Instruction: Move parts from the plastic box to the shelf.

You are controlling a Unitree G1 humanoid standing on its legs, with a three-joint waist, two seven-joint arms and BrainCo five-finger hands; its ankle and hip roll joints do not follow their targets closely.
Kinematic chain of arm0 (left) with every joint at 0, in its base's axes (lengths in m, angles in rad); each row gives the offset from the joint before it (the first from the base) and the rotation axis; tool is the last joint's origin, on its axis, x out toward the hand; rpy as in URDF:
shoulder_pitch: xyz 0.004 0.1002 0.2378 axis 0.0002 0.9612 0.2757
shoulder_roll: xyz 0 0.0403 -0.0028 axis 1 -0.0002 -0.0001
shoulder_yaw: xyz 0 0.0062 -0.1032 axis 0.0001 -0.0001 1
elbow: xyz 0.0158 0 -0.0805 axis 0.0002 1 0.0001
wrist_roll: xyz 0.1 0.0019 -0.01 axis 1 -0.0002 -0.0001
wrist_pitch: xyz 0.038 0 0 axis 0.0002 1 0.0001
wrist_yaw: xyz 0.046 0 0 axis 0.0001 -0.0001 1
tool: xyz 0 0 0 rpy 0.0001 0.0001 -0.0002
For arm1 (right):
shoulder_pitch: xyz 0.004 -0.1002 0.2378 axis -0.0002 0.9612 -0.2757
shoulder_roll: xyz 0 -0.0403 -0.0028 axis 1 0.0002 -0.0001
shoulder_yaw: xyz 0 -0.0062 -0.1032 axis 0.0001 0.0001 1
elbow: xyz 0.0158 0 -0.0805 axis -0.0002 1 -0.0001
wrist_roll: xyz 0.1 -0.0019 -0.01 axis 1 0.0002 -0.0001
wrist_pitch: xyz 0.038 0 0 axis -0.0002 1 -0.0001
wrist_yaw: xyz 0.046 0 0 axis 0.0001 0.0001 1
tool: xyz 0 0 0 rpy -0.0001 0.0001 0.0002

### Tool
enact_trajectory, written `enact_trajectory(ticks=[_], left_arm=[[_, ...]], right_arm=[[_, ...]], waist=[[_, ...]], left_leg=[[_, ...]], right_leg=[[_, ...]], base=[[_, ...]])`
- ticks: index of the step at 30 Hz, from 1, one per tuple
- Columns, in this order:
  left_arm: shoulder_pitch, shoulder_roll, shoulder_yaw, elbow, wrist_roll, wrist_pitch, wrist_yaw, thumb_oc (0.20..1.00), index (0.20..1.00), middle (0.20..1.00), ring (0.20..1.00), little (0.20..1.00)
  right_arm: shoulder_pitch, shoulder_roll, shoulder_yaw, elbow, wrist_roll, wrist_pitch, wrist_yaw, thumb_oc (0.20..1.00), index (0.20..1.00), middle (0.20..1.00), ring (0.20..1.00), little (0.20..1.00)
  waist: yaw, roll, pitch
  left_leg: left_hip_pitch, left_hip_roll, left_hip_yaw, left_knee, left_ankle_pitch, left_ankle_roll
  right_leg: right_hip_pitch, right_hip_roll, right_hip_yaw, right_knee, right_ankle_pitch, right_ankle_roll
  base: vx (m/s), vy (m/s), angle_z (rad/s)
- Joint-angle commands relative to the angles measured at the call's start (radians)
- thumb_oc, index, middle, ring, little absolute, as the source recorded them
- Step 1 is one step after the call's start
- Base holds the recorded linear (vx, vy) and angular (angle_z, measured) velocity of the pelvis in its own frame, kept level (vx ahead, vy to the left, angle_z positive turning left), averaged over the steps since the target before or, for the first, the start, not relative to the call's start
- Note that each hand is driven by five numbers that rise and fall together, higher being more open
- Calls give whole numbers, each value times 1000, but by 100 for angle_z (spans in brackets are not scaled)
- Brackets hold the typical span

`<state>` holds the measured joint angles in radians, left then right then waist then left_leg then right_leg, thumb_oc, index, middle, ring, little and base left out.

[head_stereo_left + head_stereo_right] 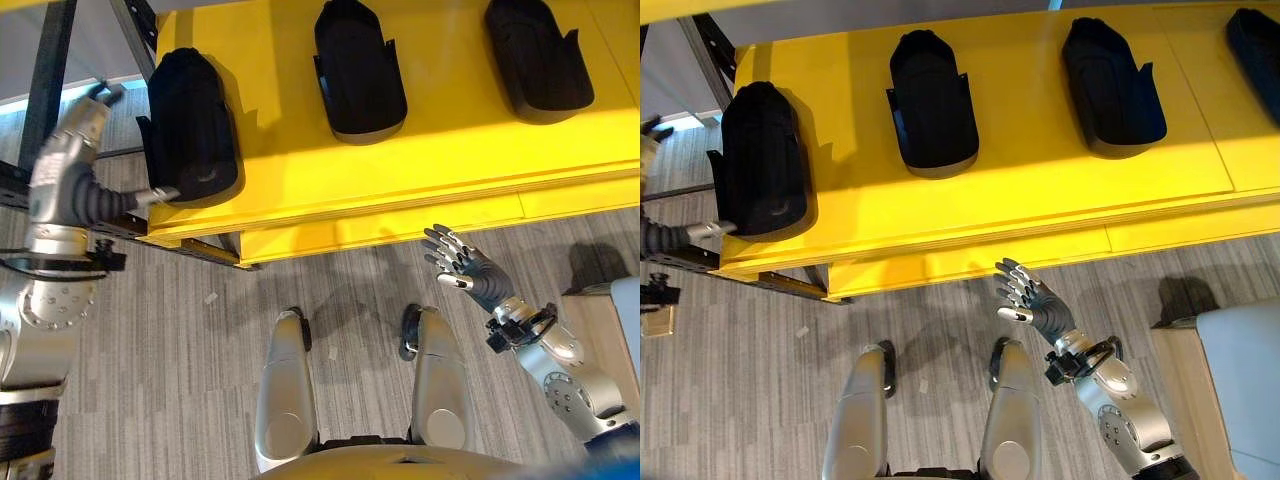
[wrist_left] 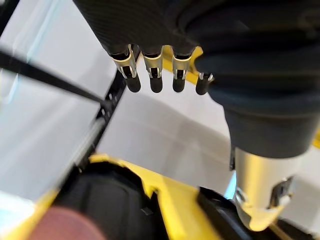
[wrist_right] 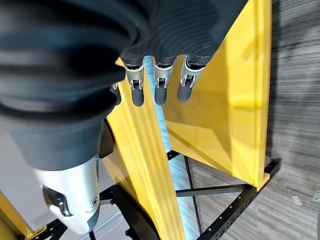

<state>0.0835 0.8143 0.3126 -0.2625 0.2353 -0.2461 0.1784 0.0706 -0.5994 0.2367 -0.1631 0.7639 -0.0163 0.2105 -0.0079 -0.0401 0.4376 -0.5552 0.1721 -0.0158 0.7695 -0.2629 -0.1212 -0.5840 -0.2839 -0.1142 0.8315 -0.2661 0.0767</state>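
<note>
Several black moulded parts lie on the yellow shelf [image 1: 430, 150]: one at its left end [image 1: 190, 125], one in the middle [image 1: 358, 70], one further right [image 1: 535, 55]. My left hand [image 1: 150, 195] reaches in at the shelf's left corner, its thumb by the near end of the leftmost part [image 1: 760, 160], its straight fingers out past the shelf's left edge and curled round nothing. My right hand [image 1: 460, 265] hovers open below the shelf's front edge, fingers [image 3: 157, 87] spread and holding nothing.
A black metal frame [image 1: 45, 90] carries the shelf at the left. At the right stand a pale grey box [image 1: 1245, 380] and a beige board [image 1: 1180, 380] beside it. Grey plank floor [image 1: 180, 320] lies below the shelf edge.
</note>
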Motion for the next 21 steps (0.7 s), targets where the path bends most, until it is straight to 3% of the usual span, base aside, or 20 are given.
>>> enact_trajectory(ticks=[1, 11, 21], left_arm=[[45, 34, -60, -111, -49, -62, -36, 1000, 1000, 1000, 1000, 1000], [62, 21, -259, -84, -16, -51, -98, 1000, 1000, 1000, 1000, 1000], [44, 23, -350, -12, 64, -26, -129, 1000, 1000, 1000, 1000, 1000]], right_arm=[[-33, 30, 10, -33, 35, -78, -8, 1000, 1000, 1000, 1000, 1000], [-50, 35, 44, -14, 37, -104, -37, 1000, 1000, 1000, 1000, 1000], [-55, 44, 53, -8, 37, -110, -60, 1000, 1000, 1000, 1000, 1000]], waist=[[7, -20, -21], [16, -47, -17], [20, -59, -20]], left_leg=[[22, 10, 29, -103, 92, 34], [56, 4, 23, -123, 97, 38], [53, 1, 18, -130, 103, 44]], right_leg=[[91, -28, 47, -119, 54, 55], [136, -33, 29, -134, 52, 60], [134, -30, 25, -144, 61, 62]], base=[[6, -14, 8], [0, -7, 7], [0, -1, 1]])
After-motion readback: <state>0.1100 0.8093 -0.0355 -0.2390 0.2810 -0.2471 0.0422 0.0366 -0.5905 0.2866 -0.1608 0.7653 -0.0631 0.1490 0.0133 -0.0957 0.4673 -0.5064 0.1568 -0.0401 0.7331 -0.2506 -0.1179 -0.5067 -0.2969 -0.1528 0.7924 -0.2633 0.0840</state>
